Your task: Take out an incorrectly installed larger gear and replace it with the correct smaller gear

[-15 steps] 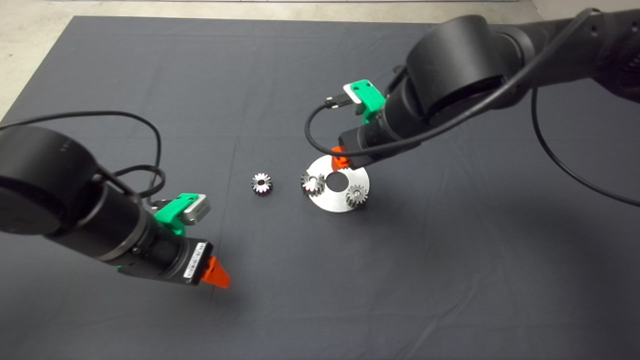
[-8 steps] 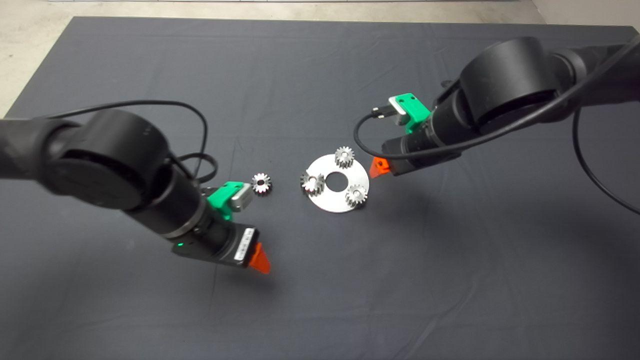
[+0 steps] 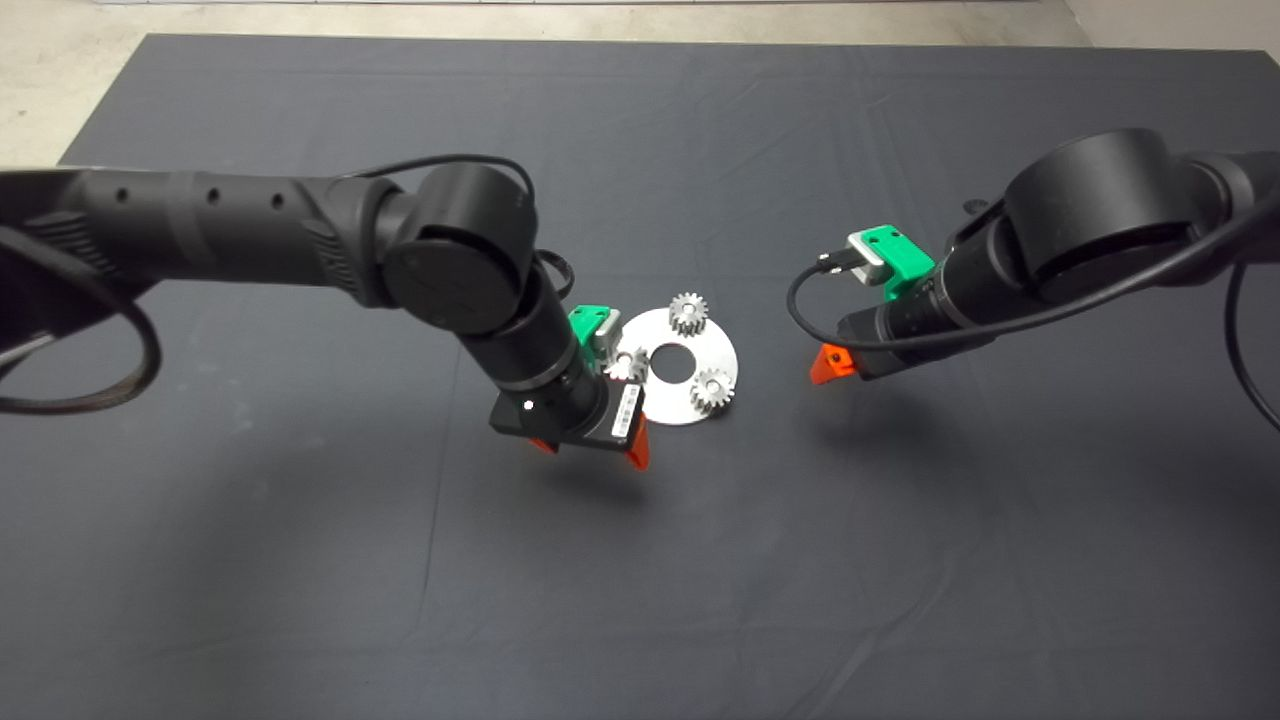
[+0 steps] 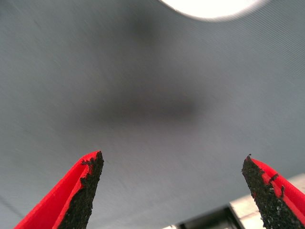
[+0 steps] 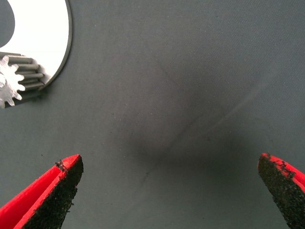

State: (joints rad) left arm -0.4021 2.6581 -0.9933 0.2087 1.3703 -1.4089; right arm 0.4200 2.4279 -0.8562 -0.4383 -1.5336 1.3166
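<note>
A silver disc (image 3: 690, 412) lies mid-mat with three gears standing on it. The smaller gear (image 3: 688, 313) sits on its far rim, a second gear (image 3: 712, 390) on the near right, and a third gear (image 3: 630, 366) on the left, half covered by my left arm. The larger gear is hidden; that arm covers the mat left of the disc. My left gripper (image 3: 592, 452) (image 4: 174, 162) hangs open over bare mat just in front of the disc (image 4: 209, 5). My right gripper (image 3: 825, 372) (image 5: 167, 164) is open and empty right of the disc (image 5: 43, 33), where one gear (image 5: 16, 78) shows.
The dark mat (image 3: 300, 560) spreads wide on all sides. Pale floor (image 3: 40, 90) shows past its far left corner. Black cables loop off both wrists.
My left arm swung from the lower left to the disc's near-left side, covering the loose gear on the mat. My right gripper left a gear on the disc's far rim and drew back right.
</note>
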